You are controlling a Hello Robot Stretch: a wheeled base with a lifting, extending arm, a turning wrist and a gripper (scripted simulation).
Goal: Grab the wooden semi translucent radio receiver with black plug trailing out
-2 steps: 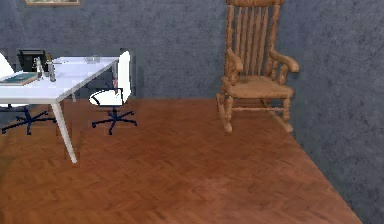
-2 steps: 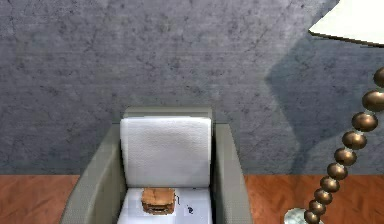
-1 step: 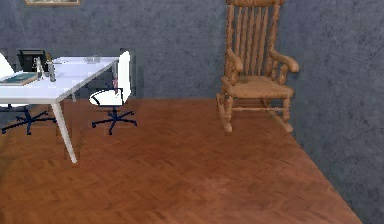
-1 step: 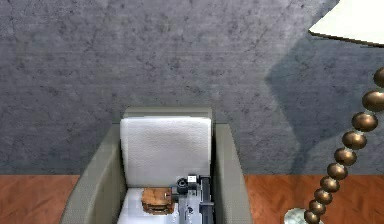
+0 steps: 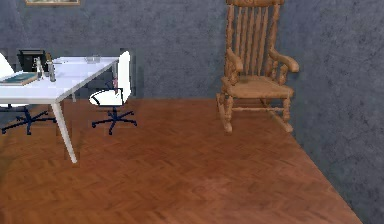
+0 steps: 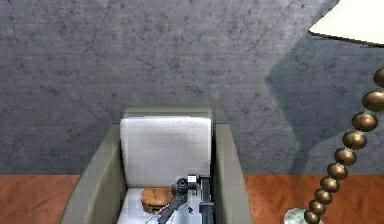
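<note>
**A:** How far along are we with this grab?

**B:** We judge that we are at the reach itself. Our arm [image 6: 204, 206] rises from the bottom edge of the arm side view. The tool [image 6: 172, 202] is at the seat of a grey-green armchair [image 6: 228, 172] with a white cushion. Finding the chair and lining up look done. What is left is a sure hold and a lift clear of the seat.

**A:** Do we have it in the tool?

**B:** We cannot tell. A low brown thing [image 6: 153, 197] lies on the seat cushion right at the tool's far end. It may be gripped or it may only be lying beside the fingers. The pictures do not show the state of the fingers either.

**A:** Is that our radio receiver?

**B:** We think so. Its warm tan-brown colour suits wood. It is low and rounded on top, and it rests near the back of the seat, toward the arm side view's left. It is too small for us to make out any translucency or a black plug.

**A:** Is anything crowding us?

**B:** A floor lamp [image 6: 350, 150] with a beaded stem stands near the armchair on the arm side view's right, apart from the arm. In the forward view there is a white bench [image 5: 60, 75] with an office chair [image 5: 115, 85], and a wooden rocking chair [image 5: 255, 70] by the wall.
</note>
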